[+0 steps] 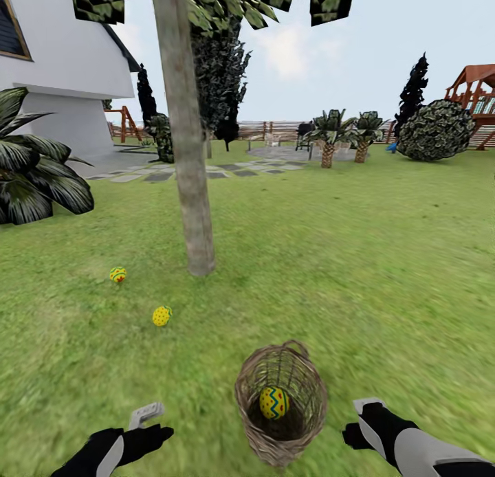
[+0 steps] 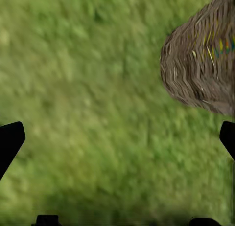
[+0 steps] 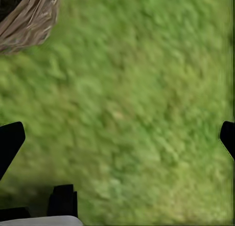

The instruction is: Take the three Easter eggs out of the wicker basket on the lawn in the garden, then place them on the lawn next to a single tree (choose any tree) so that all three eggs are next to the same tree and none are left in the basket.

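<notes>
The wicker basket (image 1: 280, 432) stands on the lawn (image 1: 357, 271) close in front of me, and one yellow Easter egg (image 1: 273, 403) with blue zigzags lies inside it. Two more Easter eggs (image 1: 118, 275) (image 1: 161, 316) rest on the grass left of the tree (image 1: 191, 188), near the foot of its trunk. My left gripper (image 1: 152, 425) hovers open over grass to the left of the basket. My right gripper (image 1: 357, 422) hovers open to the basket's right. The left wrist view has the basket (image 2: 203, 64) off to one side, its fingers (image 2: 11, 140) wide apart. The right wrist view catches the basket (image 3: 24, 20) at a corner.
A white house (image 1: 62, 58) and a big-leaved plant (image 1: 34, 168) stand at the left. Paving slabs (image 1: 199, 171), palm-like plants (image 1: 330, 137), a round bush (image 1: 436, 130), a play set (image 1: 478, 92) and the fence (image 1: 268, 128) lie far back. Open grass spreads to the right.
</notes>
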You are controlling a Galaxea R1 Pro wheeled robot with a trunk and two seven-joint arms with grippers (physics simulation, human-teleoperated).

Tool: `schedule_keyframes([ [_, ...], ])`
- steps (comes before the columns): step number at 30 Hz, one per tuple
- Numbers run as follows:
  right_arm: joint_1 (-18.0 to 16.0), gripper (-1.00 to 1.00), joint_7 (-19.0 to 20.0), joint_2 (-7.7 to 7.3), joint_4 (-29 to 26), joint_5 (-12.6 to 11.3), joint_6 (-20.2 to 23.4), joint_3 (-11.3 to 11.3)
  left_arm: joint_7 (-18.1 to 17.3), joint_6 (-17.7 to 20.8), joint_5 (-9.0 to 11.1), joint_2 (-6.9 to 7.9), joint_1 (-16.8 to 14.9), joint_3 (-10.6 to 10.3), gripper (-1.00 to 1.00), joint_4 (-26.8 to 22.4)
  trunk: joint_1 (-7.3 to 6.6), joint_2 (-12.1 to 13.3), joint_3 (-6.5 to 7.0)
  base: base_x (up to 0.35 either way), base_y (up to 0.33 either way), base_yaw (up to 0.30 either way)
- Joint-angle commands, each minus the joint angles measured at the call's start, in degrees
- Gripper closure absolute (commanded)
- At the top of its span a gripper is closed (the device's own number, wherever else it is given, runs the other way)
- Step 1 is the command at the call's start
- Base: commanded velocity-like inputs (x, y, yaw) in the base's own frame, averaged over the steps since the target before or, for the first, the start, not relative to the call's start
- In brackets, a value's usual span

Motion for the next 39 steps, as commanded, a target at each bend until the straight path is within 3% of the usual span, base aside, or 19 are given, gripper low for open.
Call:
schedule_keyframes([
  [1, 0.00, -1.00, 0.04, 0.01, -0.13, 0.15, 0.38, 0.42, -0.16, 0.05, 0.29, -0.06, -0.02, 0.36, -1.00, -0.05, -0.02, -0.03, -0.06, -0.080, -0.332, 0.000],
  [5, 0.00, -1.00, 0.04, 0.03, -0.13, 0.10, 0.37, 0.42, -0.13, -3.08, 0.29, -0.07, -0.02, 0.35, -1.00, 0.09, -0.02, -0.03, -0.06, -0.029, -0.342, 0.000],
  [10, 0.00, -1.00, 0.43, 0.23, -0.07, 0.22, 0.80, 0.41, -0.10, -4.05, 0.35, 0.04, -0.02, 0.47, -1.00, 0.90, -0.02, -0.03, -0.06, -0.003, -0.349, 0.010],
  [14, 0.00, -1.00, 0.32, 0.85, -0.04, 0.30, 0.69, 0.42, 0.03, -4.15, 0.29, -0.09, -0.02, 0.44, -1.00, 1.32, -0.02, -0.03, -0.06, 0.000, -0.350, 0.260],
  [39, 0.00, -1.00, 0.04, 1.00, 0.05, 0.44, 0.55, 0.51, -0.08, -4.18, 0.28, -0.09, -0.02, 0.44, -1.00, 1.44, -0.02, -0.03, -0.06, 0.000, -0.350, 0.298],
])
